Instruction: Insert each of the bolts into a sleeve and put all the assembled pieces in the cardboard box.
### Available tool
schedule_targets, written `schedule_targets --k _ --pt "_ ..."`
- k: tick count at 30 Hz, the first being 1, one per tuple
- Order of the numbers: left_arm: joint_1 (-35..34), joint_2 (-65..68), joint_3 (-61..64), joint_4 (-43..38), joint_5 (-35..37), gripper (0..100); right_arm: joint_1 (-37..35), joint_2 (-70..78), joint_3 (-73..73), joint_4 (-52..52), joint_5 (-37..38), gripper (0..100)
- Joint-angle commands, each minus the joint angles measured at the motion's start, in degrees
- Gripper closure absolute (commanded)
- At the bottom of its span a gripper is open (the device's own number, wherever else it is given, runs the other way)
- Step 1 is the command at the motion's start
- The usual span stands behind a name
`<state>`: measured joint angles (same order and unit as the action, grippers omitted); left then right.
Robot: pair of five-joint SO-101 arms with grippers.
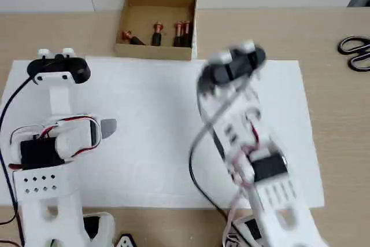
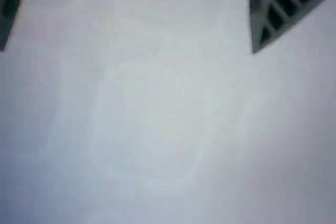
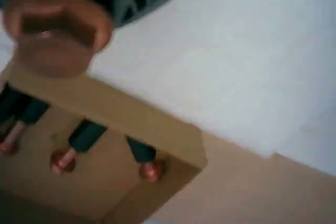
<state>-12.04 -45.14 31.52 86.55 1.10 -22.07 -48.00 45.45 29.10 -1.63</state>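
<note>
Where the white sheet [image 1: 156,143] ends at its far edge, the cardboard box [image 1: 156,52] stands open on the tan surface [image 1: 338,131], at or just beside that edge; which of the two cannot be told. Contents: four assembled pieces [image 1: 156,34], each a copper-coloured bolt in a black sleeve. They lie toward the box's near wall, one at the left, one in the middle and two close together at the right. Further item: a copper bolt [image 3: 55,30], blurred and very close in the right wrist view. It is gripped in the right tool [image 1: 231,65] and held just off the box's near wall; whether it carries a sleeve cannot be told. Right arm: lies diagonally across the sheet from the near edge of the surface, its tool near the box's near right corner. Left tool [image 1: 58,69]: over the far left corner of the sheet, well apart from the box. Its dark fingers [image 2: 278,9] are spread wide with bare sheet between them and nothing held. Left arm: white body with a black motor and red and black wires, at the near left of the surface. Sundry: black-handled scissors [image 1: 355,53] on the bare surface at the far right, well apart from sheet and box.
</note>
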Motion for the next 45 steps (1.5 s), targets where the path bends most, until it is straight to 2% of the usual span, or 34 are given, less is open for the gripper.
schedule_targets --k 1,9,14,20,25,37,45 --pt "-0.53 -1.05 -2.51 1.32 0.00 72 0.40 16.92 -10.64 -13.41 0.79 99.5" --pt "-0.53 -1.05 -2.33 4.04 -0.26 72 0.22 46.20 -21.98 -49.19 0.70 99.5" --pt "-0.53 -1.05 -2.33 3.87 -0.26 72 0.31 64.48 -33.05 -62.64 0.70 99.5" --pt "-0.53 -1.05 -2.33 4.04 -0.26 72 0.40 84.53 -50.73 -64.57 0.88 99.5" --pt "-0.62 -1.05 -2.33 4.40 -0.26 72 0.48 95.60 -59.96 -64.31 1.05 99.1" --pt "-0.62 -1.05 -2.33 5.27 -0.35 72 0.57 101.05 -63.38 -64.22 1.23 98.8" --pt "-0.62 -1.05 -2.33 5.27 -0.35 72 0.48 100.70 -63.38 -60.00 1.23 80.0"
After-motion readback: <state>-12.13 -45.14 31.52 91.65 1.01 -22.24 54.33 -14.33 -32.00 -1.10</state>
